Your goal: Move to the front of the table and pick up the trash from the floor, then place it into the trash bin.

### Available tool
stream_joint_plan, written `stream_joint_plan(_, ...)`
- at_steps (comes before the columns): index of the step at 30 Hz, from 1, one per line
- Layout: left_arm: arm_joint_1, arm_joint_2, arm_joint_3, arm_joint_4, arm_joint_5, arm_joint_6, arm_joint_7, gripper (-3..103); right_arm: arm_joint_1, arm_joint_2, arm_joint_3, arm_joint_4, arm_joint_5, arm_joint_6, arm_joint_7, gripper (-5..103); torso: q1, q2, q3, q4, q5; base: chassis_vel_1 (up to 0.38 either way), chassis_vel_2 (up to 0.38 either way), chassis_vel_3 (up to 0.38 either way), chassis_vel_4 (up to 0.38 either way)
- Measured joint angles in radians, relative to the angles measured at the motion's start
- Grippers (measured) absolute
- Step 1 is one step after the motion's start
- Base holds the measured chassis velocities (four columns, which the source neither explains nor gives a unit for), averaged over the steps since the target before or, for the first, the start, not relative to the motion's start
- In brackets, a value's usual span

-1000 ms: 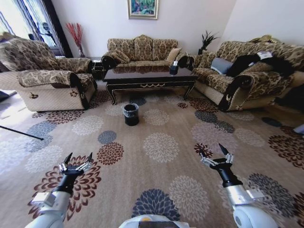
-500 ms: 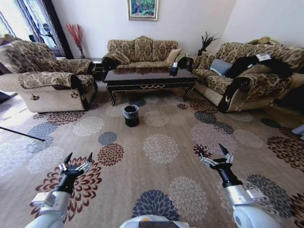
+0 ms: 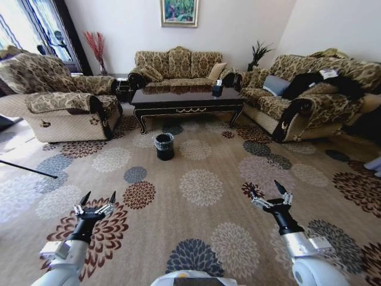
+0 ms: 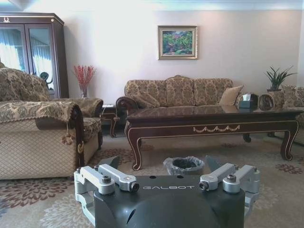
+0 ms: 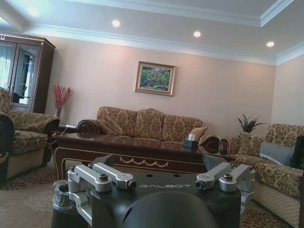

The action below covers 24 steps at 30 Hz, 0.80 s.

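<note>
From the head view, the trash bin (image 3: 165, 146) stands on the flowered carpet (image 3: 202, 185) just in front of the coffee table (image 3: 186, 96). Well short of the bin, the left tool (image 3: 95, 198) and right tool (image 3: 266, 189) hover over the carpet, both released with fingers spread.

The left wrist view shows the bin (image 4: 184, 165) before the table (image 4: 209, 122).

The right wrist view shows the bin (image 5: 61, 194) beside the table's leg.

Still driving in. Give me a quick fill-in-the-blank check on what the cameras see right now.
1. The trash bin stands on the floor in front of the ____.
2. The fingers of the left gripper and right gripper are ____.
3. The bin's liner is a grey ____ bag.
4. The floor is covered by a ____ patterned with flower medallions.

Missing words: table; open; plastic; carpet
</note>
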Motion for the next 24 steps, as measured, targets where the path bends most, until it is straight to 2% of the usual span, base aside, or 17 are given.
stream_joint_plan(24, 0.000, 0.000, 0.000, 0.000, 0.000, 0.000, 0.000, 100, 0.000, 0.000, 0.000, 0.000, 0.000, 0.000, 0.000, 100, 0.039, 0.099, 0.059, 0.0000, 0.0000, 0.000, 0.000, 0.000, 0.000)
